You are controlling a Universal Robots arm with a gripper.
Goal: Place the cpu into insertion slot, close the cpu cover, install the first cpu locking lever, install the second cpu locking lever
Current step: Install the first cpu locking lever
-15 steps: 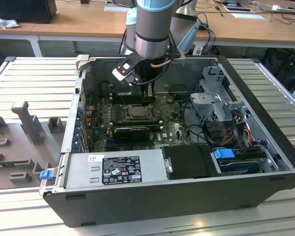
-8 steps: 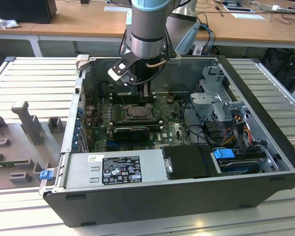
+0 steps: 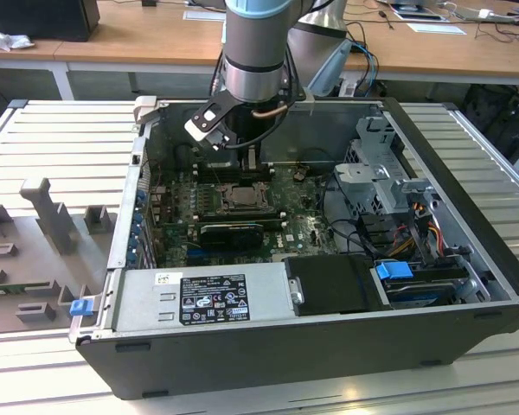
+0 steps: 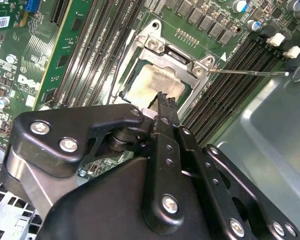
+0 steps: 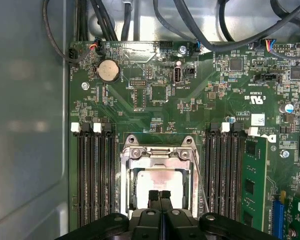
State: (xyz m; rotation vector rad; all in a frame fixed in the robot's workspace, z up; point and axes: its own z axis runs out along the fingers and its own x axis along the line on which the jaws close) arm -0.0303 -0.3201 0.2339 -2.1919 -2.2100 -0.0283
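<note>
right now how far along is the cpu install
Done: the cpu sits in the insertion slot, with the cpu cover down over it. In hand: the shut pincer hovers at the cover's edge. Left: one locking lever stands swung out, seemingly unlatched.

Pretty sure this is looking like a robotics lab or test workshop. An opened computer tower (image 3: 242, 363) is lying on its side on a ribbed metal surface (image 3: 60, 138), grey fixture blocks (image 3: 48, 212) are sitting at the exterior view's left, a robot arm (image 3: 255, 52) is hanging over it, and far behind, a wooden surface (image 3: 138, 39) is carrying papers (image 3: 437, 28) and loose cables (image 3: 502, 26).
</note>
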